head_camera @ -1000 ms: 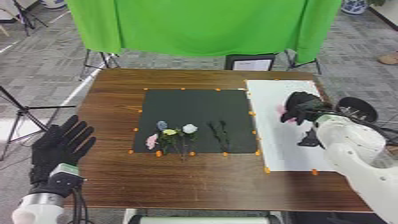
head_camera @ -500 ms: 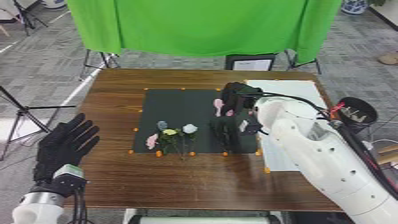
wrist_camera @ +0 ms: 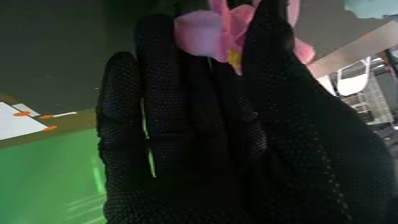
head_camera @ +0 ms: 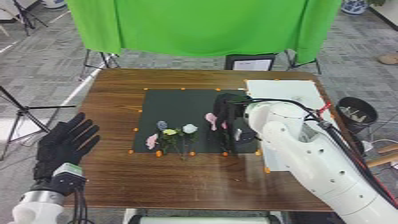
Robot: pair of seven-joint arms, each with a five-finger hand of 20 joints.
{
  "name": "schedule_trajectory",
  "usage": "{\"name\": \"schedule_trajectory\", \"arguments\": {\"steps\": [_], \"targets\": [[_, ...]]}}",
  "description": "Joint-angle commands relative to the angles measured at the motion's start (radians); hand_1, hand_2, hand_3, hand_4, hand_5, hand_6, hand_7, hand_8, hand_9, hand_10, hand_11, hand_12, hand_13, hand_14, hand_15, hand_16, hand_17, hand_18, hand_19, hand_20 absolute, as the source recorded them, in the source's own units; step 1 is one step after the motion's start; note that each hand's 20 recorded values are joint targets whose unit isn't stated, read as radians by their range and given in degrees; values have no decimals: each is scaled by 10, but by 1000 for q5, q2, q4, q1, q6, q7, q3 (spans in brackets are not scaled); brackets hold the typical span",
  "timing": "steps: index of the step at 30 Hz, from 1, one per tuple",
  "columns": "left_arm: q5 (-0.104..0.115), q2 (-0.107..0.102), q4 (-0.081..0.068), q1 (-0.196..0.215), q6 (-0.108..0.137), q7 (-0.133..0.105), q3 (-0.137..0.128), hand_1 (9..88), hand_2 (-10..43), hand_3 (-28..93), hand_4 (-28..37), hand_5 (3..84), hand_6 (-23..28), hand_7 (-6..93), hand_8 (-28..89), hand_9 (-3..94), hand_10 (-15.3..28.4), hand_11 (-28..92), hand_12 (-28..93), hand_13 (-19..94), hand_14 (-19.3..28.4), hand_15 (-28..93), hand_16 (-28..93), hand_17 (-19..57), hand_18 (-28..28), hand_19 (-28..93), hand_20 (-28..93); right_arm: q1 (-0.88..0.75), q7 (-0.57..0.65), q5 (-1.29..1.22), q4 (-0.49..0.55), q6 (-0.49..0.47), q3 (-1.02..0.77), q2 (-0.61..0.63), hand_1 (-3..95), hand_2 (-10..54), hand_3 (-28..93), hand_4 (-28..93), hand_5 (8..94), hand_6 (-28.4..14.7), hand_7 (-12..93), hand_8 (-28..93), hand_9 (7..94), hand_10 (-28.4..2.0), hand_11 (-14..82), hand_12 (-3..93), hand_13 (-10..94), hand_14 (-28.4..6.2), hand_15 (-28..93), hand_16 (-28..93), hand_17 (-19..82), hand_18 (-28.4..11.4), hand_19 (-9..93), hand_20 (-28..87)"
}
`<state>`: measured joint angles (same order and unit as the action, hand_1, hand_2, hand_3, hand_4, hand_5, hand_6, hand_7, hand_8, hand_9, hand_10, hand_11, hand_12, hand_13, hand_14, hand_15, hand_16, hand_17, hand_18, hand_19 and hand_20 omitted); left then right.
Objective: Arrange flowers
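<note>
Brown wooden table (head_camera: pixel 151 185), bright green cloth (head_camera: pixel 195 25) hanging beyond it, grey tiled floor (head_camera: pixel 169 62) around; from where I stand, flat black rectangular mat (head_camera: pixel 191 104) mid-table, long white sheet (head_camera: pixel 282 90) along its right side; right hand (head_camera: pixel 224 110), black glove, over the mat's right part, fingers long and near straight, gap narrow, thumb and fingers pinching a pink-petalled flower with a yellow centre (head_camera: pixel 210 120); can't tell if that bloom touches the mat; on the mat's left part, a row of blue-grey flower (head_camera: pixel 162 124), yellow flower (head_camera: pixel 169 132), white flower (head_camera: pixel 189 128) and pale pink flower (head_camera: pixel 151 142); left hand (head_camera: pixel 67 140), black glove, by the table's left edge, fingers straight, spread wide.
</note>
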<state>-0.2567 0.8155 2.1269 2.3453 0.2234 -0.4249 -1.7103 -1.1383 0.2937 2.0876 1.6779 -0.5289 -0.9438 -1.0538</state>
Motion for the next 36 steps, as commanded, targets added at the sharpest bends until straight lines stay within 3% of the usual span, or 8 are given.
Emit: {"name": "schedule_trajectory", "arguments": {"steps": [1, 8, 13, 21, 27, 28, 32, 36], "targets": [[18, 7, -1, 10, -17, 5, -11, 270, 103, 748, -276, 393, 96, 129, -81, 330, 164, 190, 135, 228, 165, 342, -44, -84, 165, 363, 98, -6, 13, 10, 26, 3, -8, 14, 476, -76, 739, -283, 619, 22, 261, -77, 644, -97, 134, 145, 628, -79, 330, 234, 295, -182, 699, 336], [15, 10, 1, 24, -26, -3, -18, 275, 99, 744, -277, 390, 95, 129, -81, 328, 164, 188, 135, 227, 165, 341, -44, -84, 165, 362, 97, -9, 14, 9, 41, -1, -10, 20, 481, -92, 762, -283, 613, 23, 244, -87, 634, -95, 134, 143, 623, -80, 336, 222, 296, -180, 697, 328], [-3, 15, -2, 22, -45, 19, -26, 275, 96, 745, -276, 382, 94, 125, -80, 323, 163, 186, 135, 224, 164, 339, -44, -85, 165, 362, 97, -17, 17, 2, 52, 8, -16, 25, 445, -95, 794, -283, 602, 21, 229, -152, 625, -95, 134, 143, 617, -82, 338, 214, 294, -180, 695, 319], [2, 15, -1, 25, -48, 16, -27, 274, 94, 743, -275, 366, 94, 122, -77, 313, 162, 177, 137, 218, 163, 330, -43, -85, 165, 361, 97, -17, 27, -13, 59, 11, -22, 27, 412, -95, 801, -283, 576, 10, 216, -154, 603, -99, 128, 140, 611, -87, 337, 210, 293, -181, 689, 311], [5, 19, 1, 23, -42, 4, -19, 274, 93, 742, -275, 363, 95, 120, -77, 312, 163, 176, 139, 217, 164, 329, -40, -85, 165, 360, 96, -33, 51, -24, 90, 124, -56, 68, 397, -95, 800, -283, 560, 5, 208, -150, 586, -108, 124, 140, 607, -91, 340, 208, 293, -183, 692, 309], [2, 20, -2, 18, -47, 4, -17, 274, 92, 742, -275, 363, 95, 120, -76, 312, 163, 176, 140, 217, 164, 329, -40, -85, 165, 360, 96, -35, 58, -19, 95, 145, -64, 84, 394, -95, 800, -283, 557, 4, 208, -149, 585, -109, 124, 140, 607, -92, 341, 207, 293, -183, 693, 309], [-33, 29, -18, 6, -111, 35, -16, 273, 95, 738, -277, 364, 94, 120, -76, 312, 163, 174, 139, 217, 163, 326, -40, -86, 165, 359, 97, -47, 116, 7, 90, 211, -115, 141, 384, -95, 798, -283, 552, 3, 204, -147, 582, -114, 123, 140, 607, -93, 350, 207, 293, -187, 699, 311], [-27, 31, -21, -13, -108, 32, 7, 271, 99, 735, -278, 364, 93, 118, -76, 310, 160, 168, 139, 217, 157, 309, -42, -86, 165, 355, 96, -24, 173, 38, 27, 274, -144, 184, 378, -95, 805, -283, 537, -2, 198, -144, 556, -126, 117, 140, 560, -107, 355, 199, 286, -185, 685, 299]]}}
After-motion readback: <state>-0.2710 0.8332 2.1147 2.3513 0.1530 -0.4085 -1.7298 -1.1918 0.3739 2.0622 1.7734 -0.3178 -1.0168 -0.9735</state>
